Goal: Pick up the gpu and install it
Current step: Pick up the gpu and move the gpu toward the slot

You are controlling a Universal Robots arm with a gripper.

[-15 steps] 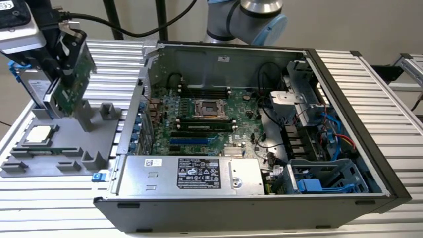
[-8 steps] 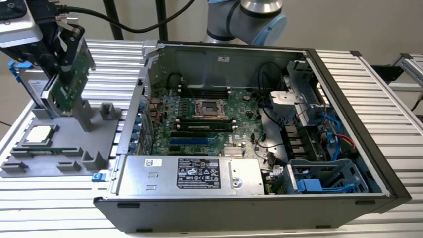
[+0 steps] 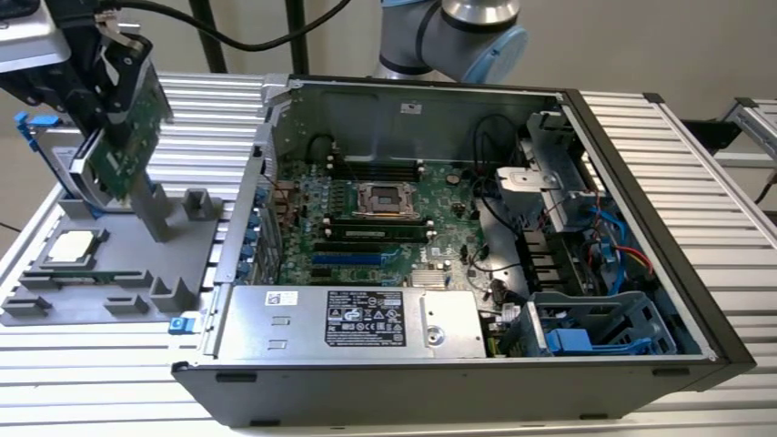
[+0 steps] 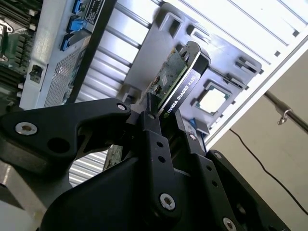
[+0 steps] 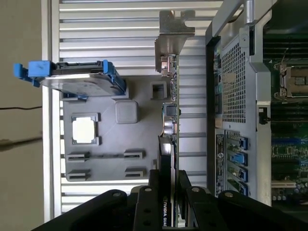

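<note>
1. In the second wrist view, the end effector (image 4: 166,118) is clamped on the gpu (image 4: 179,79). Its black fingers (image 4: 155,139) press against the card's two faces.
2. In the exterior view, the gpu hangs tilted at the exterior view's left, green circuit board toward the camera, over the gray fixture (image 3: 109,273). I cannot tell whether its lower end touches the fixture.
3. In the first wrist view, the card appears edge-on, with its silver end bracket (image 5: 171,33) at the end away from the end effector. It lies between the fixture and the open computer case (image 5: 236,96).
4. A square CPU chip (image 5: 84,130) sits in a recess of the fixture, near a hard drive with blue rails (image 5: 79,82).
5. The case rests on the slatted surface (image 3: 680,137), just beside the fixture, with its motherboard (image 3: 364,228) exposed.
</note>
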